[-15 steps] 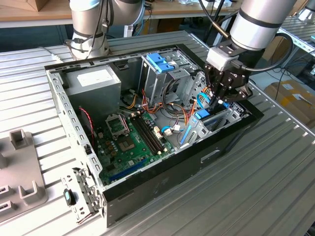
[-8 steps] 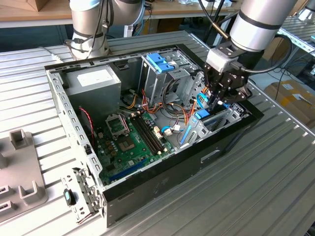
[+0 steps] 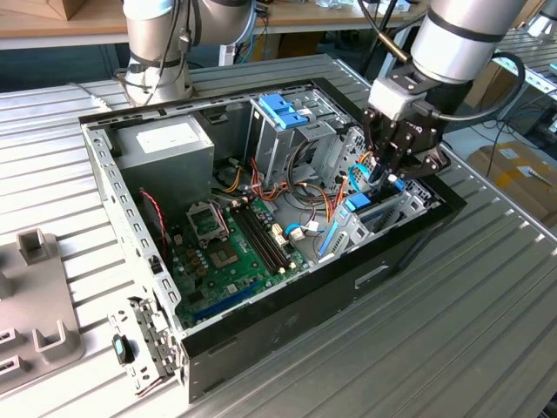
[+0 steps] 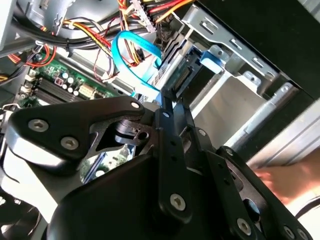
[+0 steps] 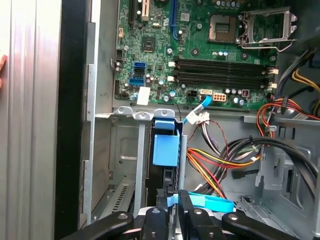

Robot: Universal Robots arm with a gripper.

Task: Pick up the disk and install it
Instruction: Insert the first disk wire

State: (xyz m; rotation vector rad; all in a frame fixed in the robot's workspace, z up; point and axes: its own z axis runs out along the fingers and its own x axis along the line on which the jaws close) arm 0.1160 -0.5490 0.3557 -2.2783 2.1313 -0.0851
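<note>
**Gently now: disk on edge in the bay, pincer on its top**

I have the gripper [image 3: 393, 172] down inside the computer case [image 3: 287, 324], at the corner towards the exterior view's right. In the first wrist view its fingers [image 5: 161, 212] stand close together, and I judge them clamped on the upper edge of the disk [image 5: 166, 149]. The disk stands on edge in the drive bay [image 5: 122, 150], its blue frame showing between the bay's metal rails. The bay sits against the case's side wall, just beside the edge of the motherboard [image 5: 200, 50].

To do this well, I'd keep the disk square to the rails and press straight along the slot. Any tilt would probably jam the blue frame against the metal. How far it has seated I cannot tell, since the lower part is hidden in the bay.

A blue data cable [image 5: 212, 203] lies just beside the fingers (loose, and it could get caught), so I'd avoid sideways motion. The bundle of coloured wires [image 5: 220, 160] is near too.

A person's hand [image 4: 287, 180] shows blurred outside the case wall, so I'd go slowly.
</note>
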